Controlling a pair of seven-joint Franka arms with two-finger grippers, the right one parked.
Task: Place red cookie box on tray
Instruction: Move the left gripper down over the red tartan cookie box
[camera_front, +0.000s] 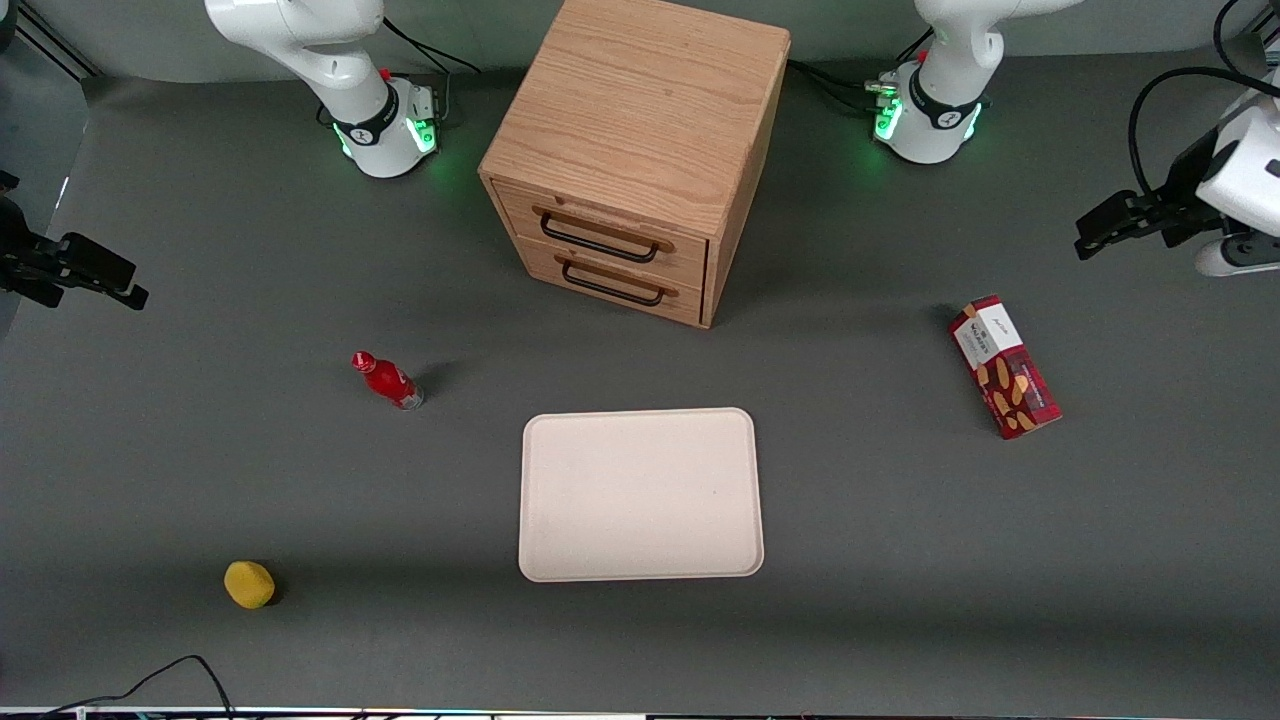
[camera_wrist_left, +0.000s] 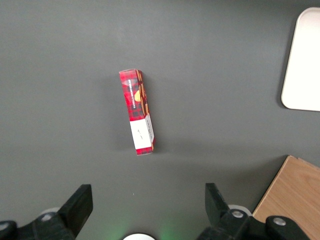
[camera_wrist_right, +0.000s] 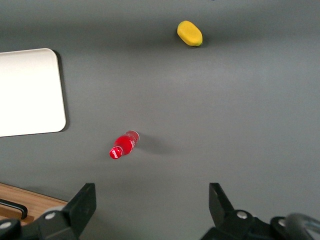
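Note:
The red cookie box (camera_front: 1004, 366) lies flat on the grey table toward the working arm's end, white label end pointing away from the front camera. It also shows in the left wrist view (camera_wrist_left: 139, 112), untouched. The cream tray (camera_front: 640, 494) lies bare near the table's middle, nearer the front camera than the cabinet; its corner shows in the left wrist view (camera_wrist_left: 305, 60). My left gripper (camera_front: 1088, 238) hangs above the table, farther from the front camera than the box and apart from it. Its fingers stand wide open and empty (camera_wrist_left: 148, 197).
A wooden two-drawer cabinet (camera_front: 640, 150) stands farther from the front camera than the tray. A small red bottle (camera_front: 388, 380) and a yellow fruit-like object (camera_front: 249, 584) lie toward the parked arm's end. A black cable (camera_front: 170, 672) lies at the front edge.

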